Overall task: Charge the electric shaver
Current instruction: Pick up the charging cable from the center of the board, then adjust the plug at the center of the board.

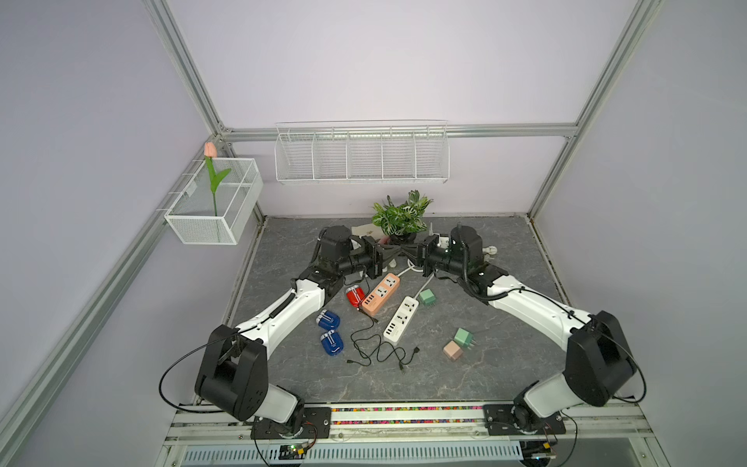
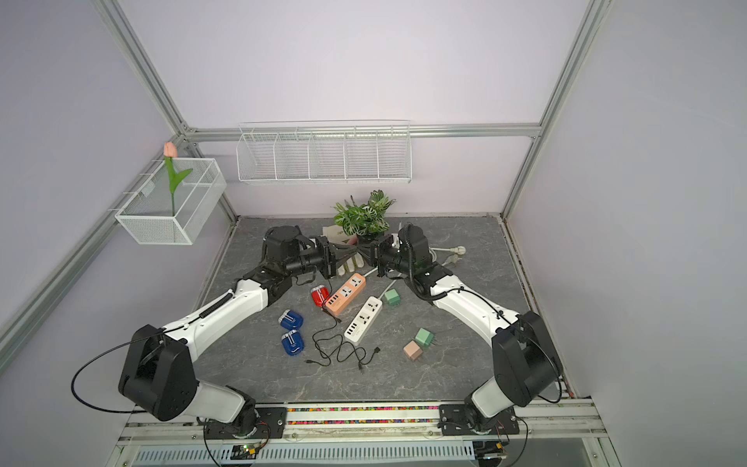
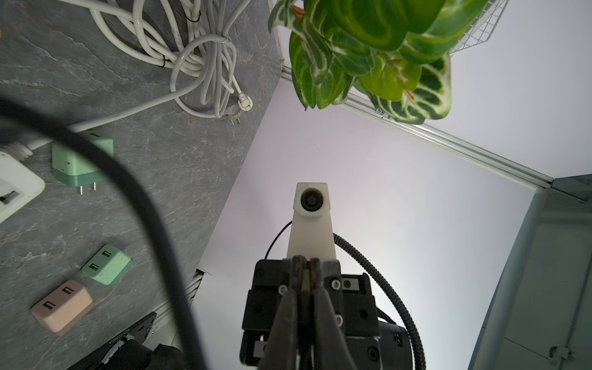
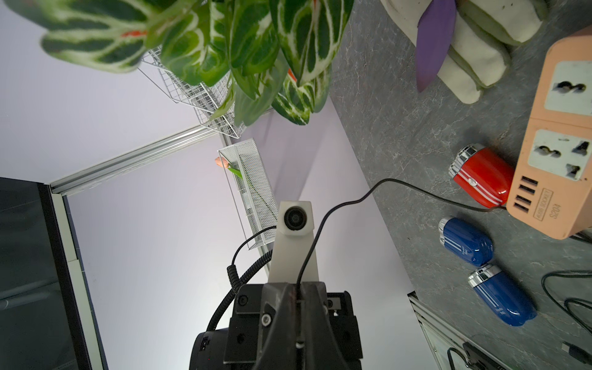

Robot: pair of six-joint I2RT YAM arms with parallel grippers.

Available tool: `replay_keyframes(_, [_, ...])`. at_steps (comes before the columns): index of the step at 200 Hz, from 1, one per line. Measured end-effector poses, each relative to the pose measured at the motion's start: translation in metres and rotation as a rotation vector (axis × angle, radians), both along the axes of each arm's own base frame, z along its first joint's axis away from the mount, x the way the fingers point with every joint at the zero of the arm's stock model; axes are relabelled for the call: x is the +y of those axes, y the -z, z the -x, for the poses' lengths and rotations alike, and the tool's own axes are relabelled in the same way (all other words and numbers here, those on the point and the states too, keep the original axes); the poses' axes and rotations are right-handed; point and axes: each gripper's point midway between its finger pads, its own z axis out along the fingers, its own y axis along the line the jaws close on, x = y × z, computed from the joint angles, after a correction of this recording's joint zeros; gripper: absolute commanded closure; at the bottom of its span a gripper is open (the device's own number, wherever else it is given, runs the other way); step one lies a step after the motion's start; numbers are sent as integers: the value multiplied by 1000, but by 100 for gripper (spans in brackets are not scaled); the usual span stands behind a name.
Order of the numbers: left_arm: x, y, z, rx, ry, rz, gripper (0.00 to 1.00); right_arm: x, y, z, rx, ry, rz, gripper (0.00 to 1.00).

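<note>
1. In front of the plant (image 1: 400,214), at the back of the table (image 1: 485,364), the left gripper (image 1: 398,251) and right gripper (image 1: 406,252) are met tip to tip. In both top views the tips are too small for any held thing to be made out.
2. In the right wrist view, the right gripper's jaws are pressed together on a thin black cable (image 4: 400,184).
3. The cable is led to the gap between the red shaver (image 1: 355,296) and the orange strip (image 1: 380,293). Its end is hidden there, so which one it enters cannot be told.
4. In the left wrist view, the left gripper's jaws are pressed together. A yellow-green sliver is seen between the pads (image 3: 296,270), but what it is cannot be told.
5. The red shaver is laid on the table just beside the orange strip, with two blue shavers (image 1: 327,319) near.
6. The left wrist view is crossed by a blurred black cord (image 3: 144,208), and the white strip (image 3: 16,185) is cut off at its edge.
</note>
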Motion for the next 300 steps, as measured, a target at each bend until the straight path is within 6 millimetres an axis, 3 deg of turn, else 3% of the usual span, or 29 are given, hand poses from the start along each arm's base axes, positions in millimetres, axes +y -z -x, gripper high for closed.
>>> replay_keyframes(8, [0,0,0,-1,1,0,100,-1,2,0,8,3,3,63])
replay_keyframes(26, [1,1,1,-2,0,-8,100,-11,14,7,48,23,58,46])
replay_keyframes(43, [7,5,3,-4,-4,-34,100,-43,33,22,127,112,150,31])
replay_keyframes(57, [16,9,5,-5,-19,-54,100,-69,47,38,173,180,210,25])
replay_keyframes(74, [23,17,7,2,-34,-70,100,-80,71,43,236,218,238,19])
replay_keyframes(104, [25,29,10,18,-29,-97,100,-79,159,42,444,244,321,17])
replay_keyframes(120, [26,31,11,20,-27,-106,100,-83,185,43,511,270,355,16])
replay_keyframes(160, [26,33,12,20,-24,-115,100,-80,184,31,505,317,299,16])
replay_keyframes(208, [26,33,12,19,-23,-116,100,-88,222,19,559,377,302,14])
replay_keyframes(278, [26,33,12,18,-21,-115,100,-147,224,-19,579,544,240,16])
replay_keyframes(300, [26,34,12,20,-19,-115,100,-151,223,-20,594,538,227,17])
